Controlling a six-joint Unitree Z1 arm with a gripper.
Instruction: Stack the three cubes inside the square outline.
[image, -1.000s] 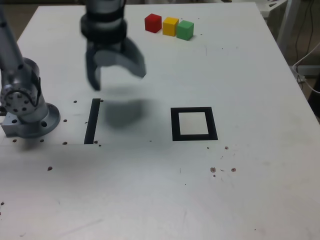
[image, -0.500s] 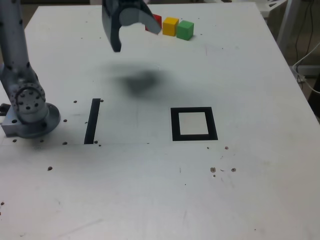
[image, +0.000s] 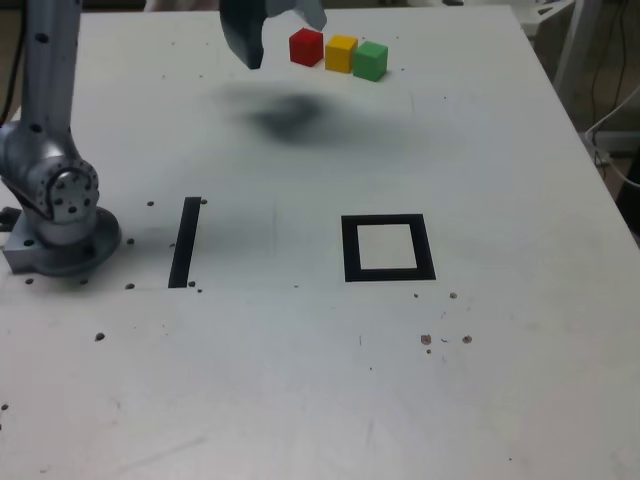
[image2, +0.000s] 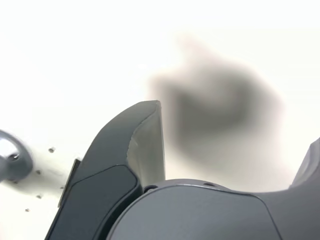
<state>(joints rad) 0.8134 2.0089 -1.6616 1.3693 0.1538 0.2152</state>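
Jaws spread wide and empty, I have the gripper (image: 283, 30) at the exterior view's top, beside the red cube (image: 306, 47), ready to straddle it.

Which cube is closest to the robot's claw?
The red cube. It ends the row on the gripper's side; the yellow cube and green cube sit farther away.

A silver-grey metal arm column (image: 50, 90) is seen, joined to a round, bolt-studded shoulder hub (image: 68, 195) on a grey flanged base (image: 65, 250). At twelve o'clock, the dark blue-grey gripper (image: 275, 25) with curved, smooth plastic fingers (image2: 135, 150) is shown.
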